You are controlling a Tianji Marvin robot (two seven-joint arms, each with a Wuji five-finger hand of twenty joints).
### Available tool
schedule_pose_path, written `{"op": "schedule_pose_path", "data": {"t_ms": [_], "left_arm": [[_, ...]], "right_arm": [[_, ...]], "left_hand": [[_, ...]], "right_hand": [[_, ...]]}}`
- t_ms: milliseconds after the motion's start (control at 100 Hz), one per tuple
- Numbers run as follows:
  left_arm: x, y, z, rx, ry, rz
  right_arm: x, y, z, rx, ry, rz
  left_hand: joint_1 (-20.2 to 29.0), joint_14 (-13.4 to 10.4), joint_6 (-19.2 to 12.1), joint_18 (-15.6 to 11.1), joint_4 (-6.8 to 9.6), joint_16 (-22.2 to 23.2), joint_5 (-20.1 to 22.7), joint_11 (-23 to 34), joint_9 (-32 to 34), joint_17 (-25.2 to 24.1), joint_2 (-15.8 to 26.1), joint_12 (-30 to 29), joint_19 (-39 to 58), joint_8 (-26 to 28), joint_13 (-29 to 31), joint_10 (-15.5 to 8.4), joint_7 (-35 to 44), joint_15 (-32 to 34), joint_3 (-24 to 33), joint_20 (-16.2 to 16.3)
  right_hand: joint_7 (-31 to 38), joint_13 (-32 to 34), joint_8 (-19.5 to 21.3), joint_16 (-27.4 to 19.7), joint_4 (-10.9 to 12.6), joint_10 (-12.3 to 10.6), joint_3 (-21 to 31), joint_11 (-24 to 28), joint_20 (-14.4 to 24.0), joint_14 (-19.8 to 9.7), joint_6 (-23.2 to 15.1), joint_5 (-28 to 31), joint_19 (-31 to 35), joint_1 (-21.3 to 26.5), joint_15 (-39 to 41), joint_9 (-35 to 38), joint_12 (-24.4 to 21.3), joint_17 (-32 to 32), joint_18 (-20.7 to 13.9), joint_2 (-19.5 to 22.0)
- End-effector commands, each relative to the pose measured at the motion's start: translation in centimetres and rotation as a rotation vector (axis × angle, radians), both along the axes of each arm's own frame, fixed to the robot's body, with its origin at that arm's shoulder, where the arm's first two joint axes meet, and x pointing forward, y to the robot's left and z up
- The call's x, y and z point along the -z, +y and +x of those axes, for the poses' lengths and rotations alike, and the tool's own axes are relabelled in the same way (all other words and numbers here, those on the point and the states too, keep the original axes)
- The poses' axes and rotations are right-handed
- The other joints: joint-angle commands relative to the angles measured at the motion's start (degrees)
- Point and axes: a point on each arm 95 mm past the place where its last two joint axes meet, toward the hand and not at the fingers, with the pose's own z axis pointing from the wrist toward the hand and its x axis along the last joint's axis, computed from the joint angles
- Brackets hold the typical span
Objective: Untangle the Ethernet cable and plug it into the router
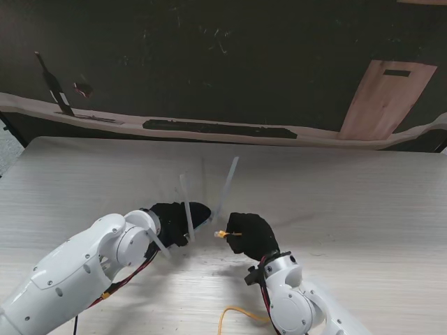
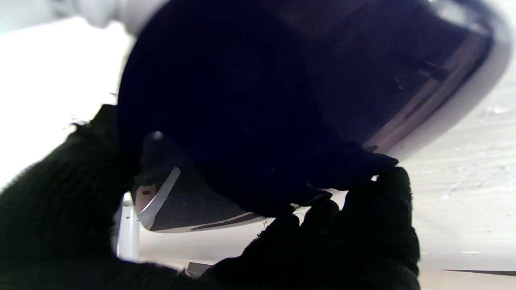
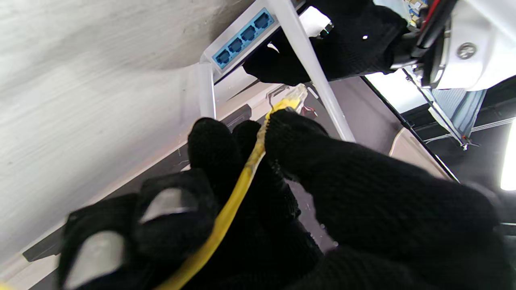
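router (image 3: pixel 242 38) in left hand (image 1: pixel 174 220), off the table (image 1: pixel 363 202) | right hand (image 1: pixel 253 234) just right of it, pinching cable plug (image 1: pixel 221 234) | plug near router ports, apart | cable (image 1: pixel 234 314) trails toward me

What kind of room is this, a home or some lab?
Probably a robot test lab: a bare pale wood-grain table, two white robot arms in black gloves, and a white router with a yellow Ethernet cable as practice props.
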Motion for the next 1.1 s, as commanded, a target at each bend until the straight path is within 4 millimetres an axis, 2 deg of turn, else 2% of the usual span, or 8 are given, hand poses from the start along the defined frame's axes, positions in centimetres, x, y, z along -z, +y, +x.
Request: {"op": "schedule_pose_path", "data": {"t_ms": [0, 430, 450, 540, 580, 700, 800, 1090], "left_arm": [[4.6, 0.2, -3.5, -0.009, 0.153, 0.023], [4.3, -0.2, -5.2, -0.02, 0.15, 0.01], [4.2, -0.1, -5.2, -0.019, 0.151, 0.011], [4.0, 0.0, -5.3, -0.016, 0.157, 0.01], [3.9, 0.0, -5.3, -0.013, 0.161, 0.01], [3.6, 0.0, -5.4, 0.004, 0.166, 0.016], [3.4, -0.1, -5.4, 0.011, 0.17, 0.004], [3.3, -1.0, -6.0, 0.019, 0.17, -0.024]], "right_arm": [[0.1, 0.9, -0.3, 0.003, 0.018, 0.01], [1.2, 2.6, -1.2, 0.101, 0.12, -0.008], [1.2, 2.6, -1.2, 0.104, 0.127, -0.006], [1.5, 3.0, -1.4, 0.117, 0.158, 0.007], [1.6, 3.1, -1.4, 0.126, 0.173, 0.013], [1.8, 3.7, -1.6, 0.164, 0.226, 0.05], [2.0, 4.1, -1.7, 0.19, 0.259, 0.073], [2.2, 4.9, -2.0, 0.196, 0.323, 0.102]], "left_hand": [[23.9, -14.5, -20.8, -12.3, -0.25, 7.8, 8.4, 25.5, 11.9, 9.5, 8.7, 6.7, 15.5, 5.3, 12.7, -18.7, 24.4, 24.2, 13.0, 6.5], [27.5, -14.1, -20.7, -11.5, -0.61, 8.2, 9.1, 25.8, 12.7, 10.5, 9.6, 6.9, 16.5, 5.8, 13.6, -18.3, 24.9, 25.3, 13.1, 6.2], [28.2, -14.0, -20.8, -11.2, -1.38, 8.2, 9.1, 25.8, 12.7, 10.5, 9.3, 7.0, 17.2, 5.9, 13.5, -18.3, 25.0, 25.4, 13.4, 3.8], [31.1, -14.0, -20.9, -10.1, -2.61, 8.3, 9.1, 25.9, 12.8, 10.6, 7.6, 7.0, 17.9, 6.0, 13.6, -18.4, 25.1, 25.7, 14.5, 0.9], [32.2, -13.9, -21.0, -9.8, -4.32, 8.4, 9.2, 25.9, 12.9, 10.7, 6.9, 7.1, 19.5, 6.1, 13.7, -18.4, 25.2, 25.9, 15.5, -1.5], [33.9, -14.1, -21.3, -9.3, -6.3, 8.6, 9.3, 26.1, 13.1, 10.9, 5.8, 7.2, 20.4, 6.4, 14.0, -18.8, 25.7, 26.4, 17.4, -2.8], [34.2, -14.0, -21.3, -9.3, -6.87, 8.6, 9.3, 26.2, 13.1, 10.8, 5.7, 7.2, 20.6, 6.4, 14.1, -18.7, 25.8, 26.5, 17.8, -2.9], [34.1, -14.0, -21.2, -9.0, -7.79, 8.7, 9.5, 26.3, 13.3, 10.7, 6.6, 7.3, 21.1, 6.5, 14.1, -18.6, 25.9, 26.7, 17.0, -2.9]], "right_hand": [[4.1, -0.2, 0.0, 0.2, 1.4, 10.3, 2.6, 3.6, 0.0, -0.3, 0.3, 1.8, 8.2, 3.2, 3.1, 3.9, 0.0, 0.4, -3.5, 1.2], [3.8, -0.1, -0.3, 1.3, 1.5, 11.6, 2.7, 4.7, 1.0, -1.3, 2.9, 2.2, 8.8, 3.9, 4.2, 4.8, 0.6, 0.5, -3.6, 0.9], [3.8, -0.1, -0.3, 1.4, 1.5, 11.6, 2.7, 4.9, 1.1, -1.4, 3.1, 2.2, 8.9, 3.9, 4.3, 4.9, 0.7, 0.5, -3.7, 0.8], [3.9, -0.1, 0.0, 1.8, 1.5, 11.7, 2.7, 5.4, 1.4, -1.9, 3.4, 2.2, 9.2, 3.8, 4.8, 5.1, 1.0, 0.6, -4.0, 0.9], [3.9, 0.0, 0.2, 2.0, 1.5, 11.6, 2.7, 5.9, 1.6, -2.4, 3.4, 2.2, 9.4, 3.8, 5.2, 5.3, 1.3, 0.7, -4.4, 1.0], [4.0, 0.1, 1.2, 3.4, 1.4, 11.5, 2.0, 8.5, 2.6, -5.3, 3.4, 1.8, 11.0, 3.4, 7.5, 5.1, 3.2, 1.0, -7.1, 1.7], [4.2, 0.2, 3.3, 4.5, 1.5, 11.3, 1.3, 10.9, 3.1, -7.7, 3.1, 1.1, 12.8, 3.1, 9.6, 4.8, 4.8, 1.4, -10.1, 2.6], [4.9, 0.3, 6.0, 5.3, 1.5, 11.1, 0.3, 14.0, 5.3, -9.4, 3.1, -0.1, 13.2, 2.8, 11.4, 4.4, 6.9, 1.8, -11.9, 4.0]]}}
